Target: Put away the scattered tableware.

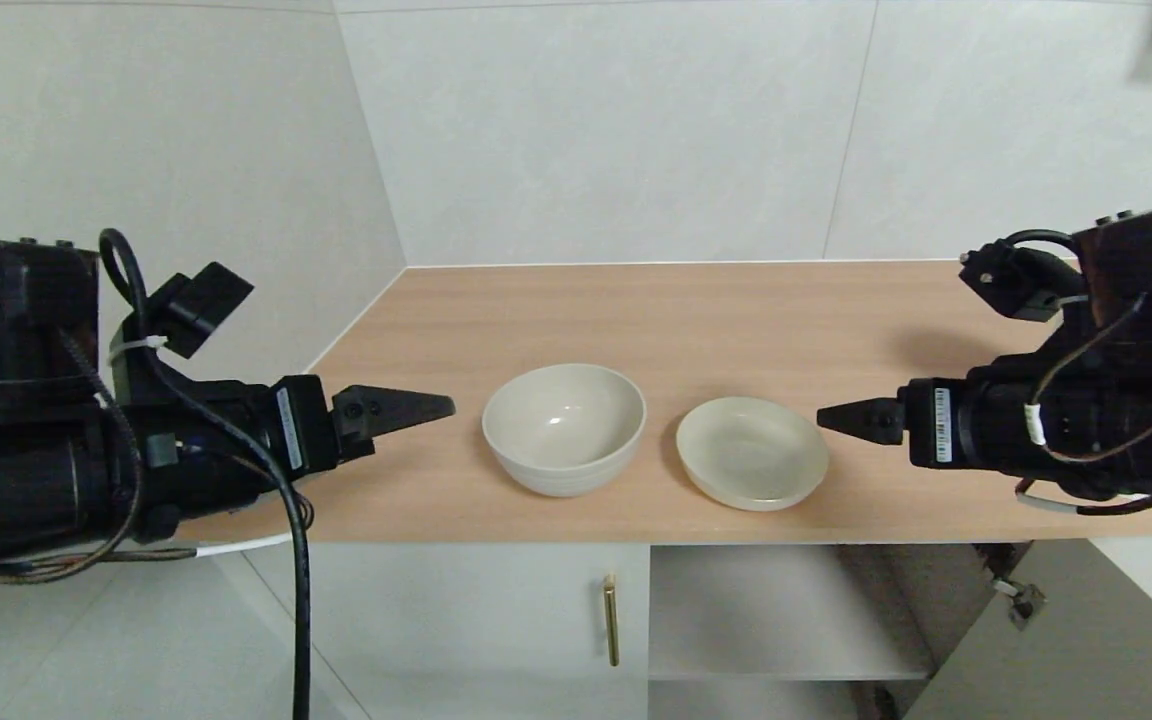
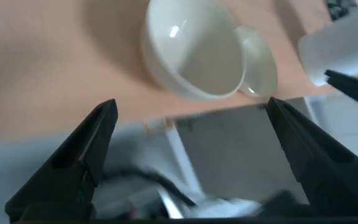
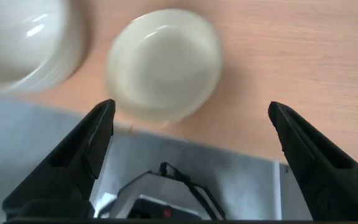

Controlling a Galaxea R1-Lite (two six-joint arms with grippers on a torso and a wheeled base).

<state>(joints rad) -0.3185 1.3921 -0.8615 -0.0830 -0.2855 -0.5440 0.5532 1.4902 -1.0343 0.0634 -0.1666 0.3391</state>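
Two pieces of tableware stand side by side near the front edge of the wooden counter (image 1: 696, 320): a deep white bowl (image 1: 564, 428) (image 2: 197, 53) (image 3: 23, 40) and, to its right, a shallow white dish (image 1: 751, 451) (image 2: 261, 65) (image 3: 163, 62). My left gripper (image 1: 441, 406) (image 2: 190, 104) hovers just left of the bowl, open and empty. Just right of the dish my right gripper (image 1: 826, 418) (image 3: 191, 107) hangs at the same height, open with nothing between its fingers.
Below the counter is a white cabinet: a closed door with a brass handle (image 1: 611, 620), an open compartment with a shelf (image 1: 766, 620), and a door swung open at the right (image 1: 1036, 640). Tiled walls close off the back and left.
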